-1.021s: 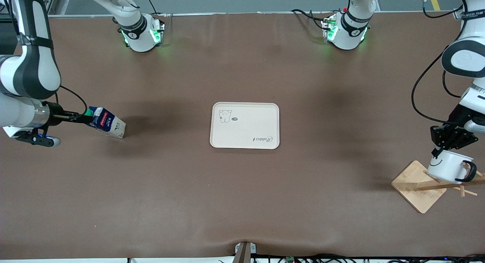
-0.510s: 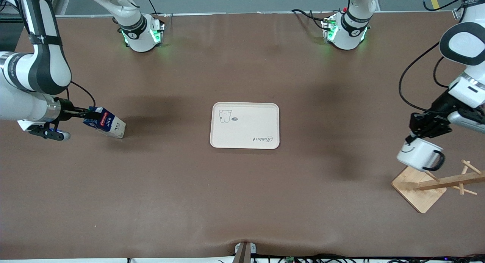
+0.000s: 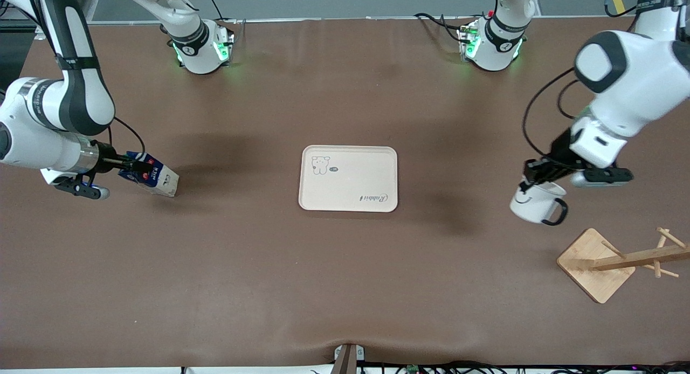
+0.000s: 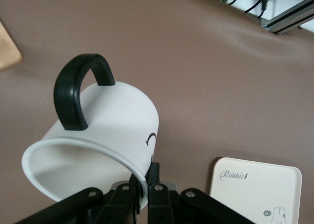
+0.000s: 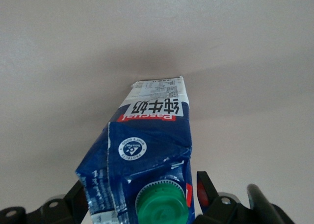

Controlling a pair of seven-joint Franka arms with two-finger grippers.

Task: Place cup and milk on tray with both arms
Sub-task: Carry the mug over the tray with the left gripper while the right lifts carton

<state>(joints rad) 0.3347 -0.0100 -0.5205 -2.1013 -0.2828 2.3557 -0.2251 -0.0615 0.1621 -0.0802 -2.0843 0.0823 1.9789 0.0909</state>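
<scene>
The cup [image 3: 536, 204] is white with a black smile and handle. It hangs tilted in my left gripper [image 3: 531, 179], over bare table between the wooden rack and the tray [image 3: 349, 178]. In the left wrist view my left gripper [image 4: 144, 185] is shut on the rim of the cup [image 4: 113, 131], and the tray's corner [image 4: 255, 185] shows. The milk [image 3: 156, 175] stands on the table toward the right arm's end. My right gripper [image 3: 135, 166] is open, with a finger on each side of the carton's top. The green cap of the milk [image 5: 147, 136] sits between the fingers of my right gripper [image 5: 142, 194].
A wooden cup rack [image 3: 595, 263] with pegs stands toward the left arm's end, nearer the front camera than the cup. Its base corner [image 4: 7, 47] shows in the left wrist view. Brown table lies between the milk and the tray.
My left gripper has lifted the cup off the rack and carried it toward the tray. My right gripper has moved farther over the milk's top. The carton has not moved.
</scene>
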